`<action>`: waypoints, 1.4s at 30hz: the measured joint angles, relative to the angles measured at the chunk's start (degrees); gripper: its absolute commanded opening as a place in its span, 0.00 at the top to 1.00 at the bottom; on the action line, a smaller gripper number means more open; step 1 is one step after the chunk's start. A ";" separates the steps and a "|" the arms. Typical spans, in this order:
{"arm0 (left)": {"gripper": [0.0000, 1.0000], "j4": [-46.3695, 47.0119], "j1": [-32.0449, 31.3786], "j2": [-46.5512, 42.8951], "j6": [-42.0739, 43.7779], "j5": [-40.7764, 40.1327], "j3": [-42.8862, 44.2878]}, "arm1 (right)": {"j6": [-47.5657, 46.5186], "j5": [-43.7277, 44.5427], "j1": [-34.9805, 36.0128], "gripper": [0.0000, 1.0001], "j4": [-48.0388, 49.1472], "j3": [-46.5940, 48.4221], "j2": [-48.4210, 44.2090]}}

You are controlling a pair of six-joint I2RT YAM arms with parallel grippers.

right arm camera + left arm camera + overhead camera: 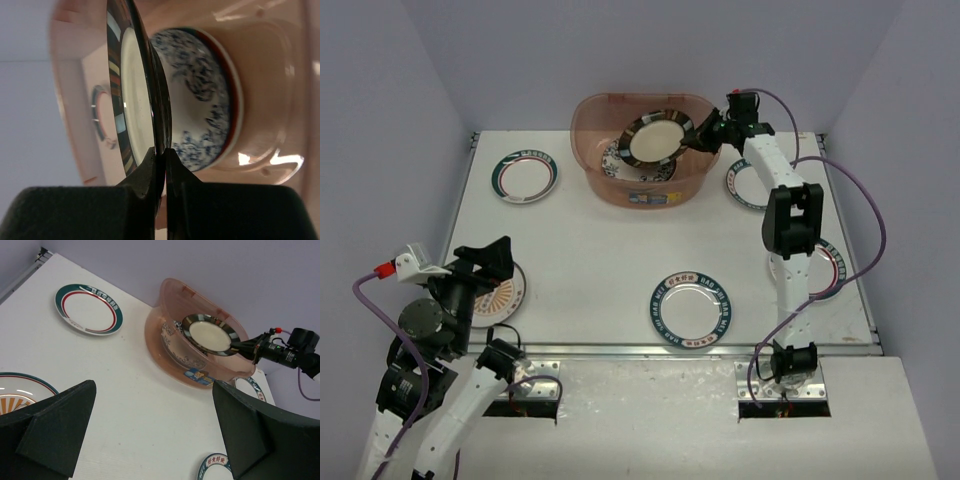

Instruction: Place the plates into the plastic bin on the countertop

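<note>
Dark-rimmed cream plate (657,138) held on a tilt over the plastic bin (610,185) at the far side of the table (590,250).

The right fingers (705,128) were clamped on the plate's right rim, its cream face turned up toward the overhead camera. The right wrist view showed it edge-on, its rim running straight up from the pinching tips, with a blue-white floral plate (200,100) lying in the bin behind it. The bin's front label (650,197) was too small to read, as was the lettering ringing the teal-rimmed plate (691,308) near the front edge. The left fingers (485,258) were spread wide apart above the orange sunburst plate (505,293), gripping nothing; their wrist view took in another teal-rimmed plate (89,308) beside the bin.
</note>
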 measured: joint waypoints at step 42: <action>0.00 0.78 0.00 7.28 0.65 3.68 0.01 | -24.68 13.52 4.72 0.01 -12.82 -3.91 -16.32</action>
